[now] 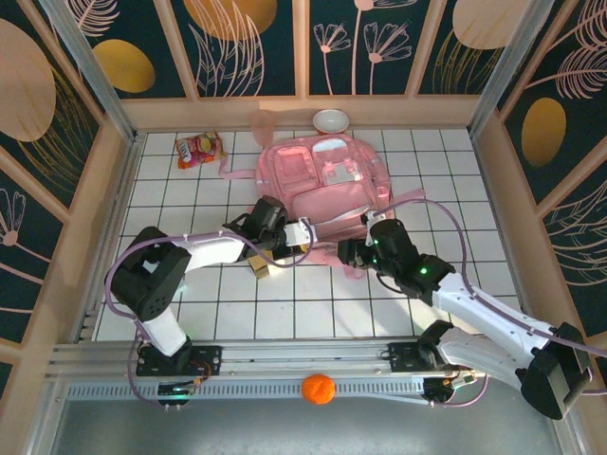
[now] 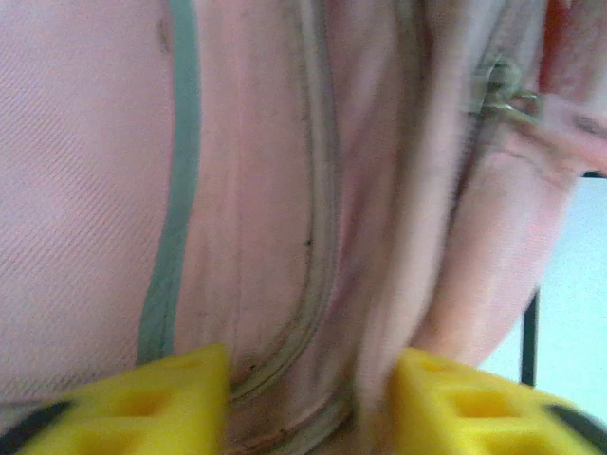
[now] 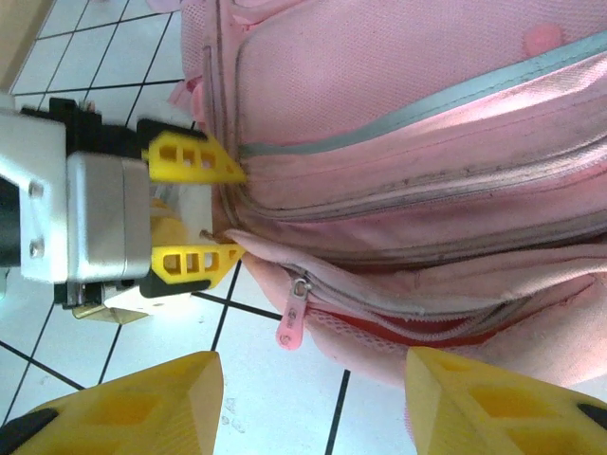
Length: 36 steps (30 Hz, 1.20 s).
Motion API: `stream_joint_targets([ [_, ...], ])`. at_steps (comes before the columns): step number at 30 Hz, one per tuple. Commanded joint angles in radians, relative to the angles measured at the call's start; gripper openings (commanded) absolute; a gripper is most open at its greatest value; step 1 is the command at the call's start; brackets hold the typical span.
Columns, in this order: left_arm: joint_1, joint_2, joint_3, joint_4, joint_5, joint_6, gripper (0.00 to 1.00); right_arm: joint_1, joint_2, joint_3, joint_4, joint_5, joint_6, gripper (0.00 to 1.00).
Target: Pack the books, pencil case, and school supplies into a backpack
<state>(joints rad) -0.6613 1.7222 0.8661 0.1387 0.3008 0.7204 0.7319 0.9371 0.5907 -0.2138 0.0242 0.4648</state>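
Large pink backpack (image 1: 322, 194) pressed right against left pincer (image 3: 237, 213), half-open, tips on pocket seam; just ahead of right pincer (image 3: 313, 398), open and empty. Pinch only upper lip, lift gently, spread mouth wide. Beware pink zip pull (image 3: 292, 318) dangling beside left pincer.

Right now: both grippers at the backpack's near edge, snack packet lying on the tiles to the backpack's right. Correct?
Not quite. The snack packet lies to the left of the backpack, not its right, as the top external view shows. The rest holds: the left gripper and the right gripper are both at the backpack's near edge.
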Motion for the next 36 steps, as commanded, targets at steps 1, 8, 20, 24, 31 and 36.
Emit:
stream_joint_targets([
  [1,0.006,-0.003,0.019,0.04,0.001,-0.018,0.2,-0.021,-0.046,-0.021,0.023,-0.003,0.031,0.53],
  [8,0.006,-0.132,0.082,-0.012,0.155,-0.259,0.0,-0.05,-0.1,-0.012,-0.038,-0.003,0.07,0.53],
  [20,0.0,-0.141,0.192,-0.092,0.176,-0.42,0.0,0.146,0.046,0.101,-0.113,0.177,0.275,0.52],
  [24,0.0,-0.139,0.201,-0.094,0.184,-0.427,0.0,0.172,0.169,0.166,-0.126,0.265,0.313,0.5],
  [31,0.001,-0.148,0.2,-0.096,0.188,-0.425,0.0,0.168,0.343,0.275,-0.167,0.394,0.308,0.45],
  [36,0.0,-0.16,0.193,-0.096,0.188,-0.421,0.0,0.132,0.362,0.269,-0.146,0.397,0.297,0.39],
])
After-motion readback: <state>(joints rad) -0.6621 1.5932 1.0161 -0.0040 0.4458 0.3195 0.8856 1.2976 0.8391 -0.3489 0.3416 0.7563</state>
